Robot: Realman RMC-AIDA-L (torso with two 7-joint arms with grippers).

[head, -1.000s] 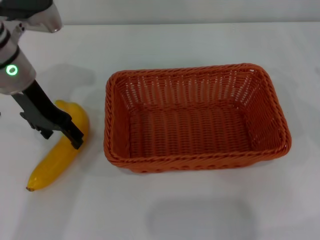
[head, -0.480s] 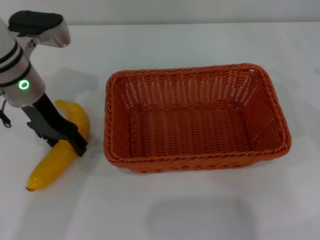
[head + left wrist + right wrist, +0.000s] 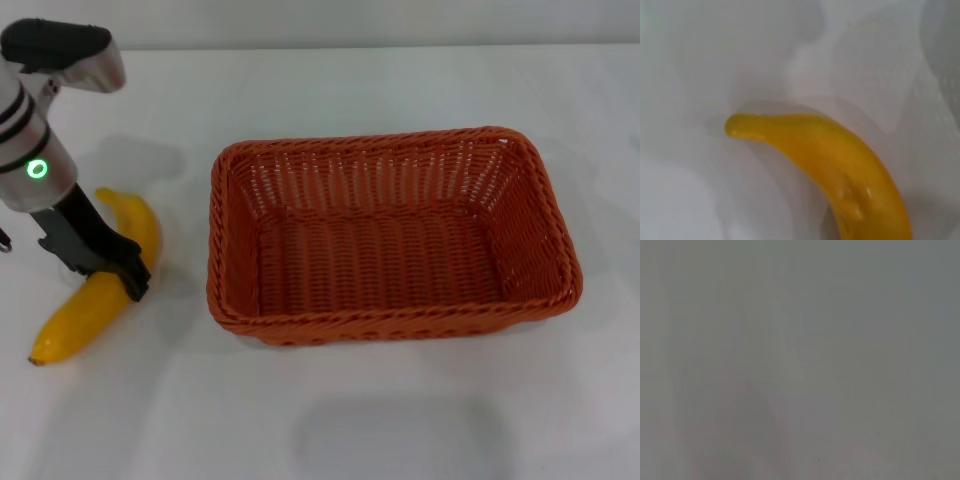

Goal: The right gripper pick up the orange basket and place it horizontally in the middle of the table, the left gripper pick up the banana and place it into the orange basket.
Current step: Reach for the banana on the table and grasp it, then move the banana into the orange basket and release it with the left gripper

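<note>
1 banana is what matters here: it lies on the white table off to the robot's left, just beside the orange basket but apart from it, stem pointing away from the robot and dark tip toward the near edge. The left gripper is down on its middle, black fingers straddling the fruit and pressed to its sides, so they look closed on the banana. From the left wrist view the stem end shows close up with the tabletop right under it; I judge the fruit is gripped but barely off the surface, if at all.

The basket sits wide side toward the robot, roughly mid-table and empty, so step 1 of the 2 looks done. What remains is the lift, the carry over the braided rim and the release inside.

The right gripper is nowhere in the head view, and its wrist camera gives only a blank grey field, so it seems parked out of the way.
</note>
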